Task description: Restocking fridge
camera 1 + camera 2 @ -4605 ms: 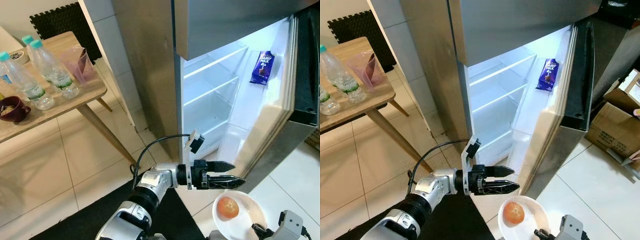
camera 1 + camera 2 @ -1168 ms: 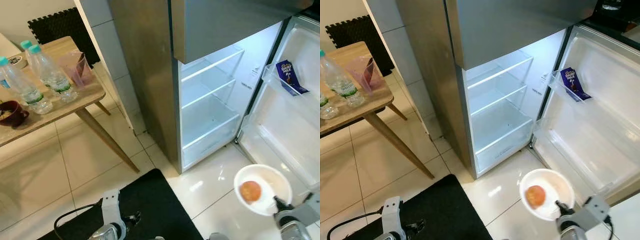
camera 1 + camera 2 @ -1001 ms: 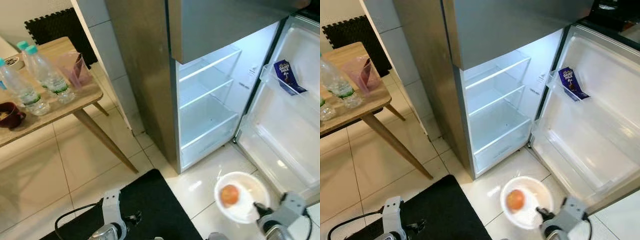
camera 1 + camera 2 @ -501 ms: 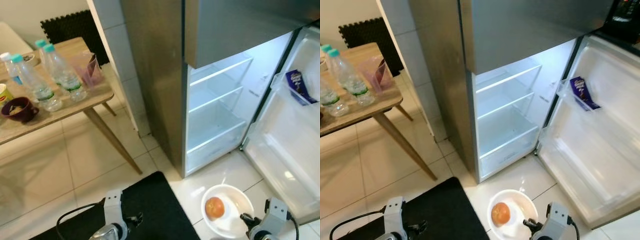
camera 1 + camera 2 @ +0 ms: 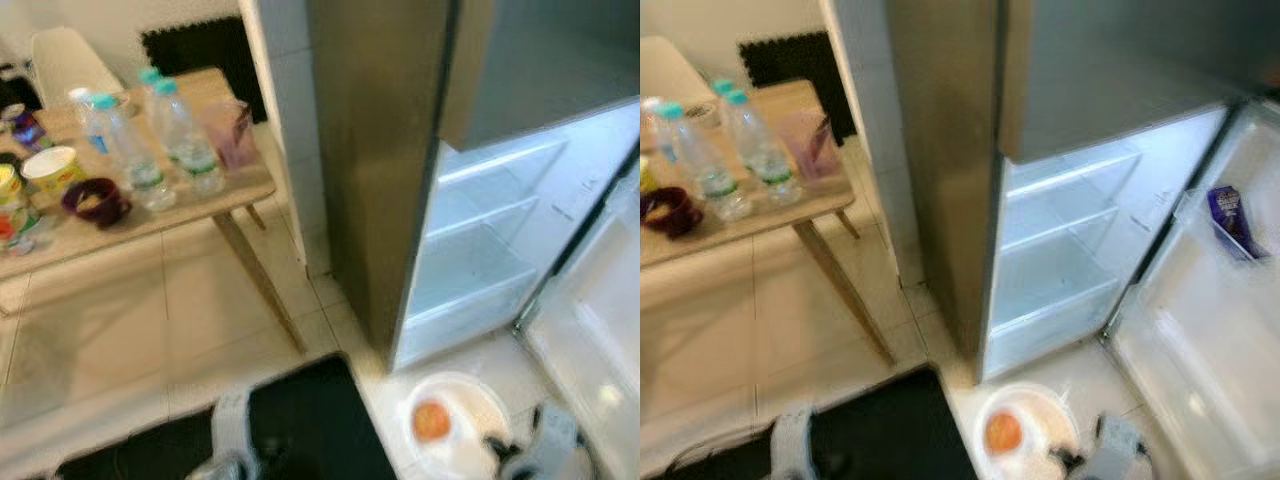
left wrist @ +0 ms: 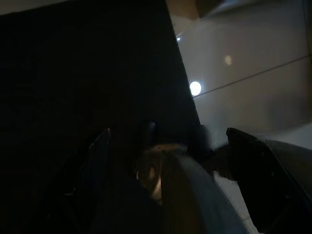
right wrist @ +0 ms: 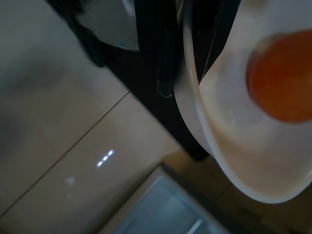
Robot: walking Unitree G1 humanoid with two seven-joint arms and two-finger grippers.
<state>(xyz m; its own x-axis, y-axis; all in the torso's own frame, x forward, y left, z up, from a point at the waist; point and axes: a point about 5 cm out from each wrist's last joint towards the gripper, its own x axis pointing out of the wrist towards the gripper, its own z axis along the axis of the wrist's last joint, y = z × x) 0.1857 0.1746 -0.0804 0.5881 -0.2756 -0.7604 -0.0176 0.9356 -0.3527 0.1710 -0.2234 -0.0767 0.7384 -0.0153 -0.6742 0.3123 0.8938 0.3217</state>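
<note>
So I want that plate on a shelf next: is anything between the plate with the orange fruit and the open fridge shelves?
Nothing visible. The right tool holds the white plate low over bare floor before the fridge shelves; the door stands open and those shelves look bare.

Blurred silver-grey wrists [image 5: 548, 440]; long black fingers [image 6: 253, 161].

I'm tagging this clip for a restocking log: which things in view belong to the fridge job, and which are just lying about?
Part of the job:
- open steel fridge with bare white shelves
- white plate carrying an orange round fruit
- right gripper holding that plate

Lying about:
- clear water bottles
- dark red bowl
- wooden table
- black floor mat
</note>
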